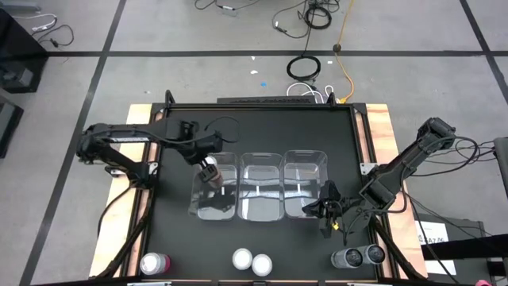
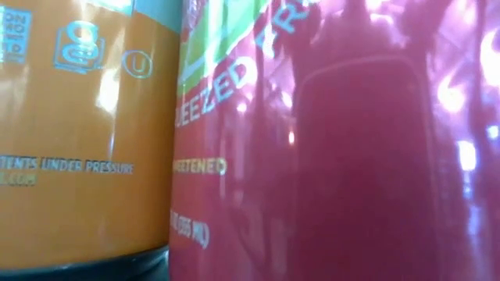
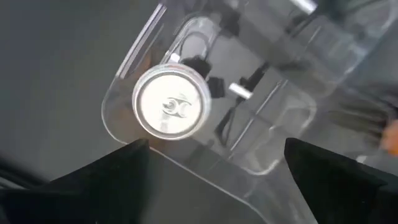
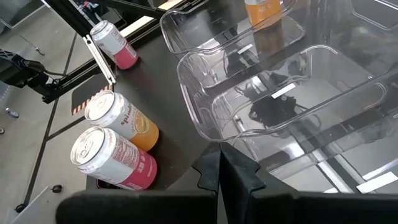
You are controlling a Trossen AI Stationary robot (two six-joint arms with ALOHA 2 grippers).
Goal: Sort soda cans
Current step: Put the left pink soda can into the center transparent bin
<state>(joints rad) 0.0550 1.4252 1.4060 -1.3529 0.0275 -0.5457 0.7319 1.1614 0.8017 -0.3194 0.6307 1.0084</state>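
Note:
An orange-sided can (image 3: 171,106) stands upright on the floor of the left clear bin (image 1: 218,202), in a far corner; it also shows in the right wrist view (image 4: 264,9). My left gripper (image 1: 209,167) (image 3: 214,155) hangs open above that can, clear of it. My right gripper (image 1: 324,213) (image 4: 221,171) is shut and empty by the right bin's (image 1: 305,171) near right corner. On the table's near edge stand a red can (image 1: 155,262) at the left, an orange can (image 4: 121,121) and a red can (image 4: 109,158) together in the middle, and two dark cans (image 1: 361,256) at the right.
Three clear bins stand side by side mid-table; the middle bin (image 1: 262,191) and the right one hold no cans. The low view is filled by the orange can (image 2: 78,133) and the red can (image 2: 328,140) close to the camera. Cables lie on the floor beyond the table.

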